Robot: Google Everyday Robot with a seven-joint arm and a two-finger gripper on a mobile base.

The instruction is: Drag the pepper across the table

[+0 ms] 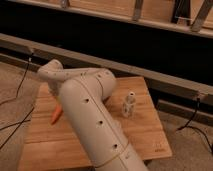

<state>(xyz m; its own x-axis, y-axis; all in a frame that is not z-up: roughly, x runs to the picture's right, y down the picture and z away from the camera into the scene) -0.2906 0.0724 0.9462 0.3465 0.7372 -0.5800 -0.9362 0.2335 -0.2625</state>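
The pepper (56,115) at the left edge of the table (145,135) looks light and firm; grasp its thick middle. The gripper is behind the arm (90,112) there; its state I cannot tell.

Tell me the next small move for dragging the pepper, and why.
Probably a short, slow pull toward the middle of the light-brown wooden table. The small orange pepper lies near the table's edge, half hidden by the white perforated arm. The hand is out of sight behind that arm, right at the pepper, so grip is unconfirmed.
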